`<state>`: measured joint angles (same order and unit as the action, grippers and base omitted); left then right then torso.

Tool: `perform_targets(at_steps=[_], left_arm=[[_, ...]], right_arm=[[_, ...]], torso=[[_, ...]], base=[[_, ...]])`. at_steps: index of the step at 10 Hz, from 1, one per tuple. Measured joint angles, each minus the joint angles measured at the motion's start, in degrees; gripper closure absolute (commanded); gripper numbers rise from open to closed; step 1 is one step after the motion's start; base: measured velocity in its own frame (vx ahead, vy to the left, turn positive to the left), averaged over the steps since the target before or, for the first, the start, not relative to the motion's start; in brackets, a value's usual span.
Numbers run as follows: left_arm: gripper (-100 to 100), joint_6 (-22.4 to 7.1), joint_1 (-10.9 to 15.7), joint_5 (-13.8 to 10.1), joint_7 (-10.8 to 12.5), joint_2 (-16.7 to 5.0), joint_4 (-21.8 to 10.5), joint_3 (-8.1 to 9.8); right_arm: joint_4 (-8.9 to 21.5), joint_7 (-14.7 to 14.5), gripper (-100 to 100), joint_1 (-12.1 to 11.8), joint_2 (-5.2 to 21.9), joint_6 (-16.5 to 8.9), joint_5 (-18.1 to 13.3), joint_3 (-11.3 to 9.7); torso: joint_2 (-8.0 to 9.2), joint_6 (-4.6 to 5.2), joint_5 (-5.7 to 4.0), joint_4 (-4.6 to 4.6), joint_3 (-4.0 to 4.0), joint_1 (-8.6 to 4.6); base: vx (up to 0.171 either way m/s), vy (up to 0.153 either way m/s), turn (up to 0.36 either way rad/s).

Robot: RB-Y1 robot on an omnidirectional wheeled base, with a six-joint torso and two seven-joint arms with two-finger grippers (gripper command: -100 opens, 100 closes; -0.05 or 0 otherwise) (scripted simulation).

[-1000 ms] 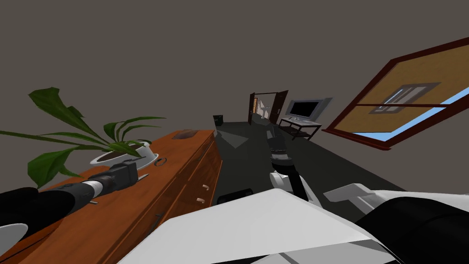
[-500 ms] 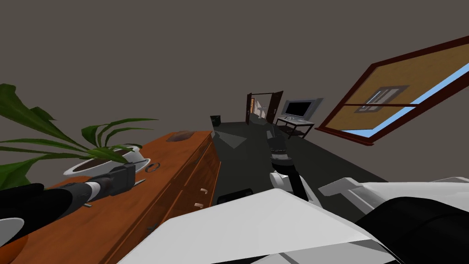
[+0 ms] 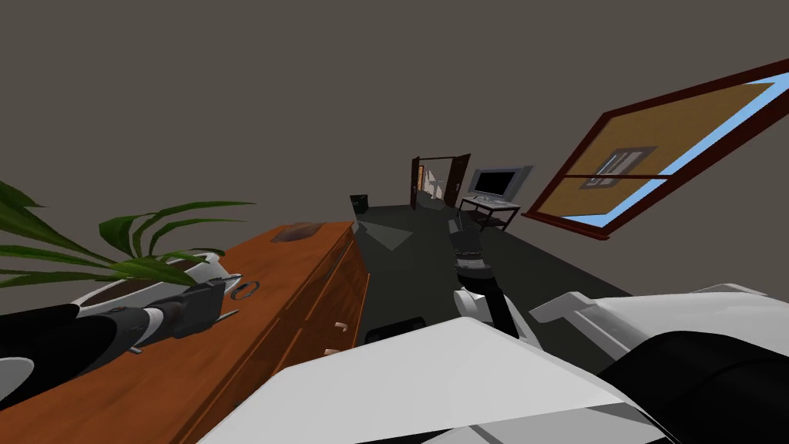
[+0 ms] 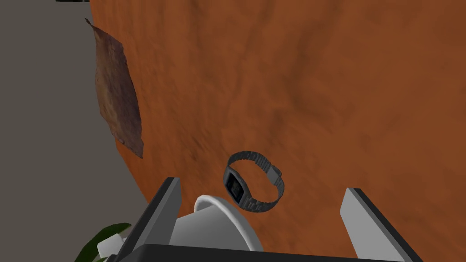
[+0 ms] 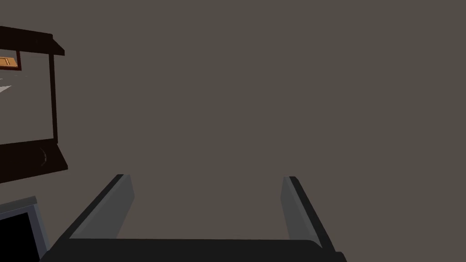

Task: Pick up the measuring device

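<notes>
The dark grey metal-banded wristwatch point(image 4: 235, 186) lies on its side on the top of the reddish-brown wooden chest of drawers point(image 4: 327, 91), its square face turned towards the round white plant pot point(image 4: 218, 223) just beside it.

Over the last second the whole head view has slid, the window and far doorway shifting together with the plant. That is my own turning, not the things moving. Within that shift, the gap between the left end effector point(image 4: 261, 185) and the watch has narrowed. The arm has reached further along the top towards it.

In the left wrist view the two blades are spread wide, and the watch sits ahead of them, roughly between their lines and nearer the blade by the pot. Nothing is pinched yet. The pot's rim crowds that same blade, so I judge the last stretch of the approach needs care not to nudge the pot or push the watch along the smooth top.

Further along the top, well apart from the watch, lies a flat, dark brown, ragged-edged patch point(image 4: 118, 104). The long green leaves point(image 3: 154, 223) hang over the left forearm.

The right end effector point(image 5: 205, 178) is held out forward, idle, with its blades spread and empty.
</notes>
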<state>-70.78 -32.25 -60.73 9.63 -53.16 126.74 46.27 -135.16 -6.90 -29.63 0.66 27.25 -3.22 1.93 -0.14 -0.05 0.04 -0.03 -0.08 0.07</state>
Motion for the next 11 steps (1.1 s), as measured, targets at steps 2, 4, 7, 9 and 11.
perform_targets(at_steps=[2,4,7,9,11], left_arm=[[-100,-3.0,0.2,-1.0,-0.2,-0.6,-0.7,0.57],[-100,-5.8,0.7,-1.8,-0.5,-1.5,-1.8,0.78],[-100,-10.0,1.4,-2.8,-0.2,-2.9,-2.8,0.94],[-100,-12.8,1.9,-3.7,-0.4,-4.0,-3.8,1.24],[-100,-15.4,2.1,-4.6,-0.6,-5.0,-4.7,1.55]], right_arm=[[0.0,0.0,0,0.0,0.0,0.0,0.0,0.0],[0.0,0.0,0,0.0,0.0,0.0,0.0,0.0],[0.0,0.0,0,0.0,0.0,0.0,0.0,0.0],[0.0,0.0,0,0.0,0.0,0.0,0.0,0.0],[0.0,0.0,0,0.0,0.0,0.0,0.0,0.0]], torso=[[0.01,0.0,0.0,0.0,0.01,0.0],[0.02,0.0,0.0,0.01,0.01,-0.01],[0.0,0.01,0.0,0.0,0.0,0.01],[0.0,-0.02,0.02,0.0,0.0,0.07],[0.03,0.0,0.03,0.01,0.02,0.15]], base=[[0.023,0.02,-0.072],[0.021,0.023,-0.067],[0.027,0.032,-0.083],[0.023,0.047,-0.031],[0.018,0.074,-0.058]])
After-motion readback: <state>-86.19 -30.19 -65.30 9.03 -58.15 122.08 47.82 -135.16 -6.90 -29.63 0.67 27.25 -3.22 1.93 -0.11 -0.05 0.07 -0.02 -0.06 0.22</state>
